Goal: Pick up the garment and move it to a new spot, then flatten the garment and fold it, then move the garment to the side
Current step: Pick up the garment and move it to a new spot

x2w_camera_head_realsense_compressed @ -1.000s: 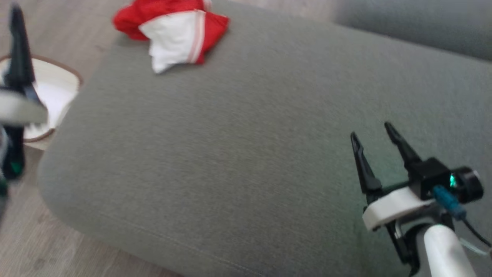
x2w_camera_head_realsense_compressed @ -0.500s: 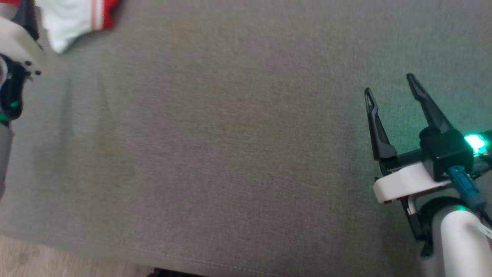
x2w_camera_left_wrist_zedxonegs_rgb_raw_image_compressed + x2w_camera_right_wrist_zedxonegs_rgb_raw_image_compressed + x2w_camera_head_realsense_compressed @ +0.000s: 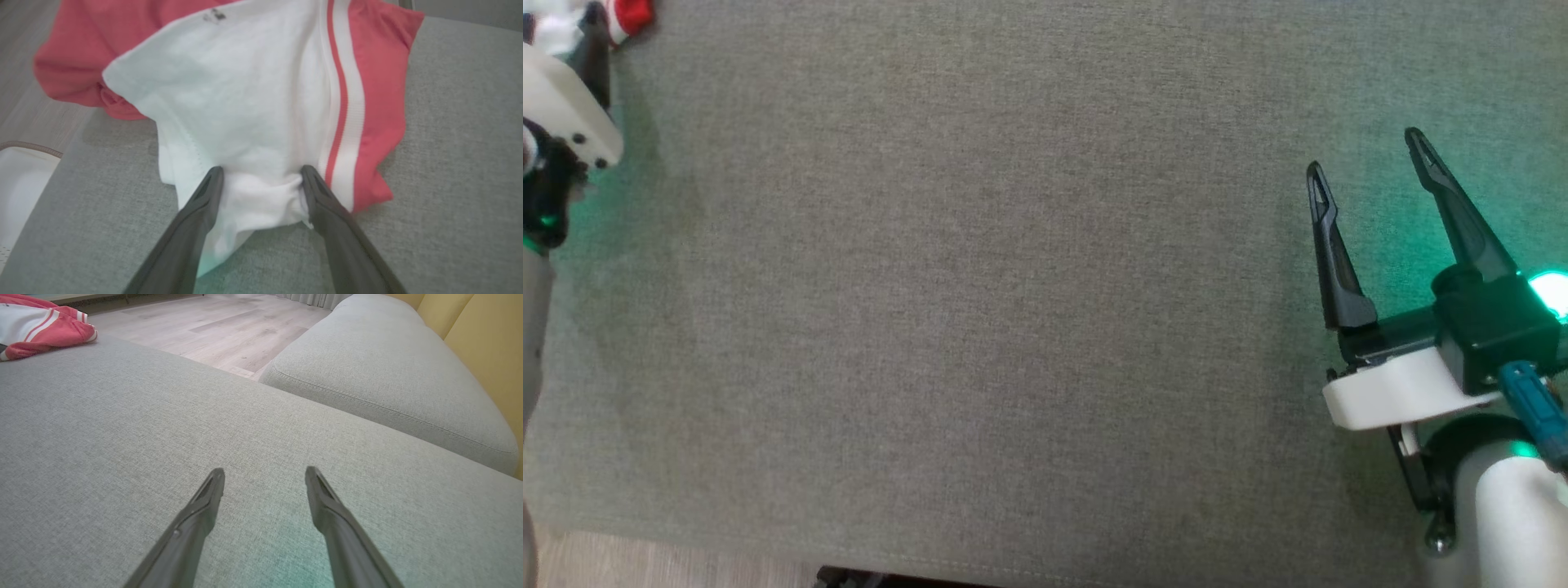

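The garment (image 3: 253, 90) is a crumpled red and white piece with red-and-white striped trim, lying at a corner of the grey couch cushion (image 3: 980, 310). My left gripper (image 3: 261, 173) is open, its two dark fingers straddling the garment's white lower corner, which bunches between them. In the head view just a white part and a red scrap of the garment (image 3: 633, 12) show at the top left, beside my left wrist. My right gripper (image 3: 1364, 151) hovers open over bare cushion at the right, far from the garment (image 3: 36, 326).
A second grey cushion (image 3: 367, 367) lies beyond a gap at the right, against a yellow backrest (image 3: 482, 343). Wooden floor (image 3: 212, 322) lies past the garment. A white round container (image 3: 20, 183) stands on the floor by the cushion's corner. The cushion's front edge (image 3: 768, 555) is close.
The head camera has tilted down, sliding the garment to the picture's top left. My left gripper has come from over the white container onto the garment's corner. Both grippers stay open.
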You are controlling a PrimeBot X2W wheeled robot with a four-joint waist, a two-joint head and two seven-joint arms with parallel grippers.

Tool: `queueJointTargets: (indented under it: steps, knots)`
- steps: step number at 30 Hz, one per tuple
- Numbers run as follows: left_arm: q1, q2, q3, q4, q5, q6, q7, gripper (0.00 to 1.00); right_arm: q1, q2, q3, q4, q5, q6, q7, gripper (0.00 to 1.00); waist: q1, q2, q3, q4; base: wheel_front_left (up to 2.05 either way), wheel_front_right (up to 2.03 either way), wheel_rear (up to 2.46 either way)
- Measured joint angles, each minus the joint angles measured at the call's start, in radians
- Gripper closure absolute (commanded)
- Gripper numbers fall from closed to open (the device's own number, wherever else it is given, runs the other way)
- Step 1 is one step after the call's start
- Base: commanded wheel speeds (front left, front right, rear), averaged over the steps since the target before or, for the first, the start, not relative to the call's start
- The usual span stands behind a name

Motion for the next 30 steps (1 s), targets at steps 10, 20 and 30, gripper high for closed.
queueJointTargets:
  steps: [10,20,30]
  knots:
    - [-0.016,-0.018,-0.017,0.078,0.014,-0.029,-0.079,1.0,-0.027,0.0,-0.019,0.02,0.012,0.0,-0.022,0.0,0.0,0.0,-0.036,0.003,0.0,0.0,0.0]
    - [-0.024,0.043,-0.074,0.047,0.066,-0.059,-0.114,1.0,-0.027,0.0,-0.028,0.149,0.109,0.0,-0.089,0.0,-0.0001,0.0,-0.191,-0.009,0.0,0.0,0.0]
    - [-0.037,0.038,-0.179,-0.18,0.081,-0.073,-0.032,1.0,0.042,0.0,-0.078,0.289,0.214,0.0,-0.17,0.0,-0.0003,0.0001,-0.405,-0.054,0.0,0.0,0.0]
